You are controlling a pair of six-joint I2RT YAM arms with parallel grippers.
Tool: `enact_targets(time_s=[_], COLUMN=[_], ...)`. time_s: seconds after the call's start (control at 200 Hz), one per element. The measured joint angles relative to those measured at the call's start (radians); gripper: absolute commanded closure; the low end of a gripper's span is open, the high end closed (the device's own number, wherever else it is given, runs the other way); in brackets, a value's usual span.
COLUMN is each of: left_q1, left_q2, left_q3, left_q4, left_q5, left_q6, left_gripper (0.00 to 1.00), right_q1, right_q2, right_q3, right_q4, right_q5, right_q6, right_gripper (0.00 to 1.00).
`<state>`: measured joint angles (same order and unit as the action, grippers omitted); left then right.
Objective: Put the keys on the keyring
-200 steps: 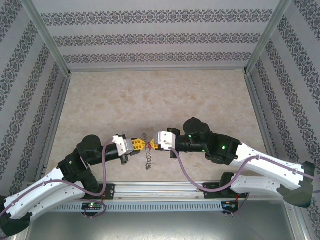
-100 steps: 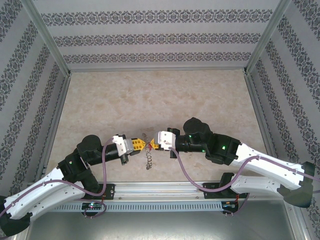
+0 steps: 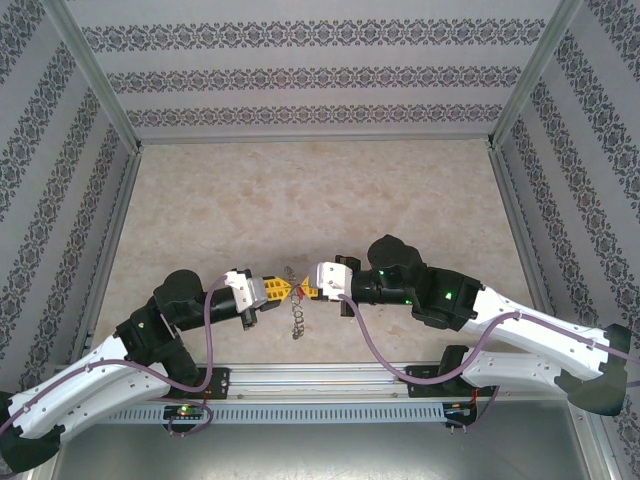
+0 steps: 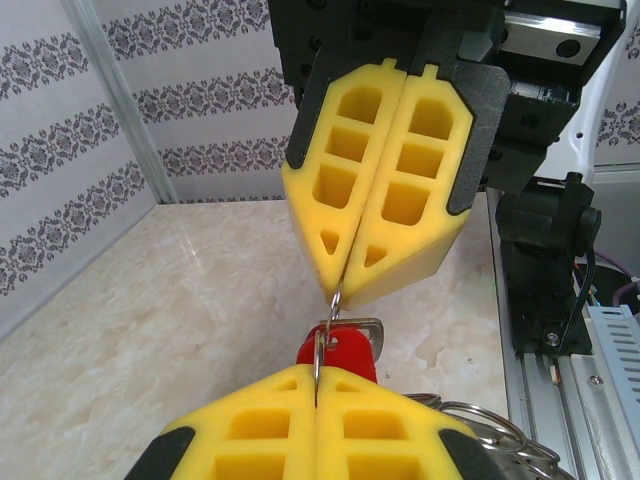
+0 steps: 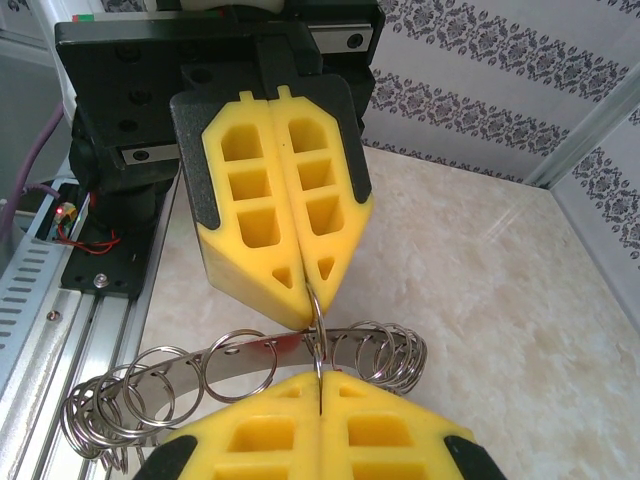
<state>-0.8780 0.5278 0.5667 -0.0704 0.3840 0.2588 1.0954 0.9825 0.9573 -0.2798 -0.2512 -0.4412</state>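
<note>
- Two sets of yellow pads meet nose to nose. The left gripper (image 4: pixel 316 385) and the right gripper (image 4: pixel 341 288) are both pressed flat together, each nipping a hair-thin wire loop (image 4: pixel 320 342) at its very tips.
- The red key (image 4: pixel 340 356) hangs just beyond the left gripper's tips, in the small gap between the two noses, lifted clear of the table (image 4: pixel 170 300).
- The keyring (image 5: pixel 235 352) runs crosswise just past the right gripper's tips. It is a flat grey band with wire loops bunched to either side of those tips.
- As I'd judge it, the key is featherweight and stiff, so weight is no trouble, but its smallness is. It would likely swing or twist at the slightest nudge.
- The band looks rigid, and the loops look springy and slick. Foam pads could let such thin wire slide or roll between them.
- I'd take the wire close to the spot where it has to part, and steady the keyring by its flat band rather than by the fringe.
- I can't tell whether both grippers pinch the same loop or two different ones, because the pads cover the places where the wire goes in.
- I also can't say whether the key is already threaded or only resting against the wire. Its lower half sits behind the left gripper's pads.
- From overhead the meeting point is a speck, and the loops dangle under it as a blurred little string (image 3: pixel 296 318).
- The lower edge of the left wrist view cuts off the hanging end of the ring.
</note>
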Motion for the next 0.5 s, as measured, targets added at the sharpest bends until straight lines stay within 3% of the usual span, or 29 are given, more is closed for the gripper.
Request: enact_targets(time_s=[0.5], left_q1=[0.000], left_q2=[-0.003], left_q3=[0.000], left_q4=[0.000], left_q5=[0.000], left_q6=[0.000], left_gripper=[1.00], right_q1=[0.000], right_q2=[-0.008], right_q3=[0.000], right_q4=[0.000], right_q5=[0.006], right_q6=[0.000], right_gripper=[1.00])
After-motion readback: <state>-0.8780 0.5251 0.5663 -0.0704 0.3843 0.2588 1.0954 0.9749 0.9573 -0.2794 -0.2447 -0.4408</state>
